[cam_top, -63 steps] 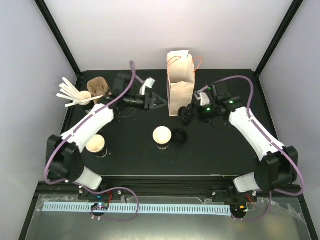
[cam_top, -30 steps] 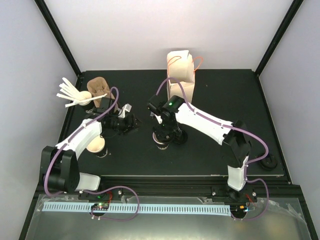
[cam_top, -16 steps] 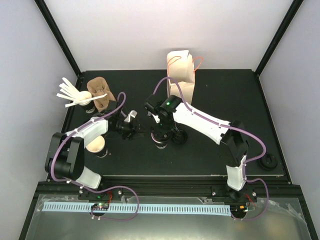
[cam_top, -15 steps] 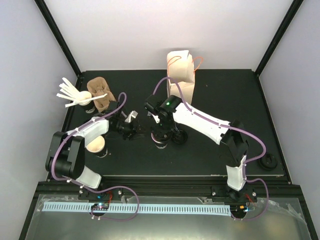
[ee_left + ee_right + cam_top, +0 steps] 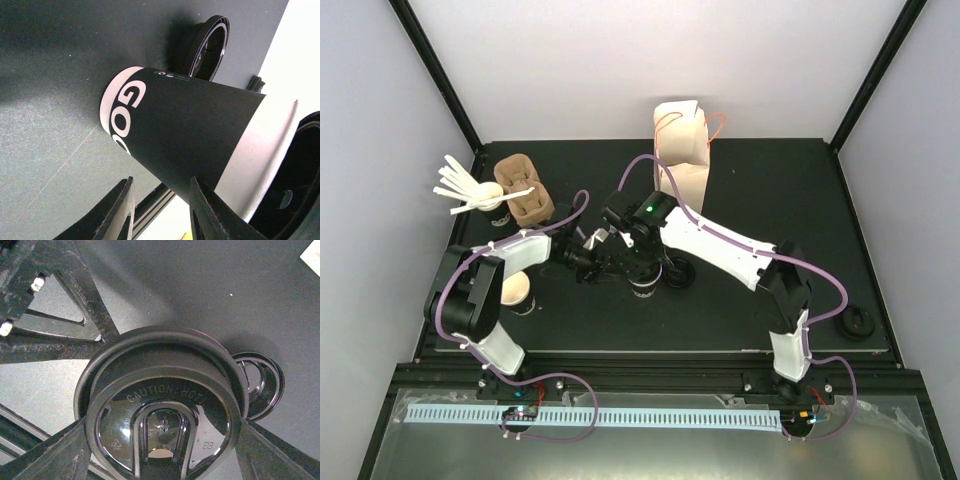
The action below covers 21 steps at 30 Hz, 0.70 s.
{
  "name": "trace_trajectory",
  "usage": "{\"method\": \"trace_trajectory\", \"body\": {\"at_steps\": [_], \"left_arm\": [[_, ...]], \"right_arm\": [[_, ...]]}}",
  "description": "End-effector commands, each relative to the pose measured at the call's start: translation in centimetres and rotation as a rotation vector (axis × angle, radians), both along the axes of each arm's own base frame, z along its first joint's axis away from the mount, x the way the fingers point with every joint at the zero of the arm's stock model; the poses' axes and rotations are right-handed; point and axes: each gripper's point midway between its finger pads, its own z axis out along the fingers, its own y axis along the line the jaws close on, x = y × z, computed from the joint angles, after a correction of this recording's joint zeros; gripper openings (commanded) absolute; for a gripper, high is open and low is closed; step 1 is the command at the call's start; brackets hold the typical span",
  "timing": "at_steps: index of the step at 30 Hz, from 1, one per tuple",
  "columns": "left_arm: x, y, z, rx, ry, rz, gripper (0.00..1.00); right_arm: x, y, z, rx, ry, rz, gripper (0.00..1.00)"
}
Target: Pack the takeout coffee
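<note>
Centre of counter: takeout coffee cup stands upright, black wall, white "GO" lettering readable in the left wrist view. Black lid, embossed "CAUTION HOT", sits over the cup mouth; cannot tell whether it is fully seated. Right gripper is above the cup, one finger against each side of the lid, grasping it. Left gripper comes in from the left at the cup's side, jaws partly apart with the cup wall just ahead of them. One finger overlaps the wall in the view, but contact is not resolvable, so cannot tell whether it is clenched on the cup or released. Second lid lies on the counter just right of the cup, touching or nearly so. Open cup, tan inside and without a lid, stands near the left arm's base, well apart from the centre cup. Third lid lies at the right edge of the counter. Paper bag stands upright behind the centre cup. Pulp cup carriers and stirrer cup are at rear left, side by side.
</note>
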Motion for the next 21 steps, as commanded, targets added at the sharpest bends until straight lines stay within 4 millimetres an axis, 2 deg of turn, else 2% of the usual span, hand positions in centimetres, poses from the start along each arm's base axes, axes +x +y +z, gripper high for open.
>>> {"method": "trace_trajectory", "body": {"at_steps": [1,14,21], "left_arm": [[0.9,-0.8,1.2,-0.038,-0.034,-0.018,0.33],[1.0,-0.8,1.1,-0.034,-0.029,-0.019,0.33],[1.1,-0.8,1.1,-0.031,-0.032,-0.021,0.33]], "right_arm": [[0.4,0.1,0.0,-0.029,-0.024,0.019,0.78],[0.5,-0.9,-0.6,-0.095,-0.027,0.024,0.80],[0.7,-0.9,0.4,-0.098,-0.048,0.031,0.80]]}}
